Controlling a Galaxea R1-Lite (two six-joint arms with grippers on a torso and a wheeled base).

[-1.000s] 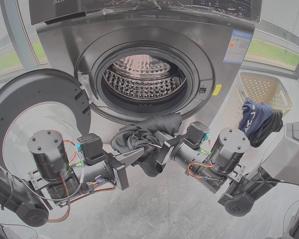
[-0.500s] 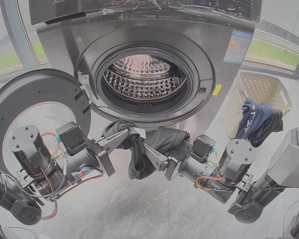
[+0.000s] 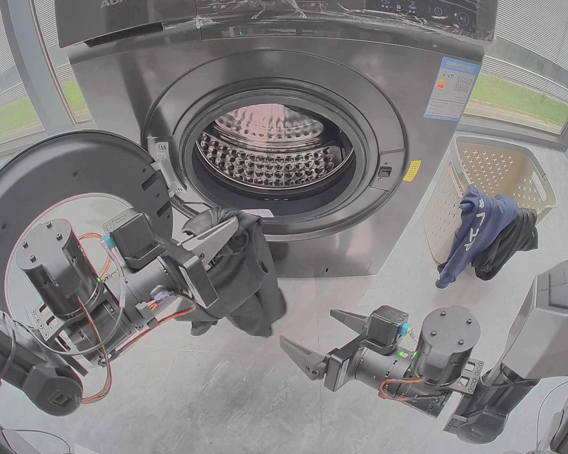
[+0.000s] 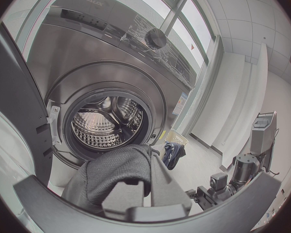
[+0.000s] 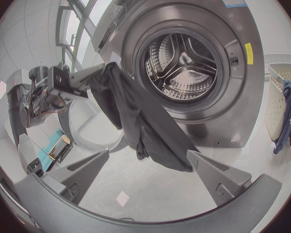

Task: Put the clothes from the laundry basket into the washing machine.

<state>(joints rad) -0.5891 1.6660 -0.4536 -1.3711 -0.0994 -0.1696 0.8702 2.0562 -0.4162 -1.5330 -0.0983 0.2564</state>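
A dark grey garment hangs from my left gripper, which is shut on its top fold just below the washing machine's open drum. The left wrist view has the cloth bunched between that gripper's fingers. My right gripper is open and holds nothing, low over the floor to the right of the hanging garment. The beige laundry basket stands right of the machine. A navy garment and a black one are draped over its rim.
The round machine door stands swung open at the left, close behind my left arm. Grey floor lies bare in front of the machine. Windows run behind and beside the machine.
My right gripper has let go of the dark garment and dropped back and down. My left gripper has kept the garment, which now hangs straight down from it, and has risen a little toward the drum's rim.
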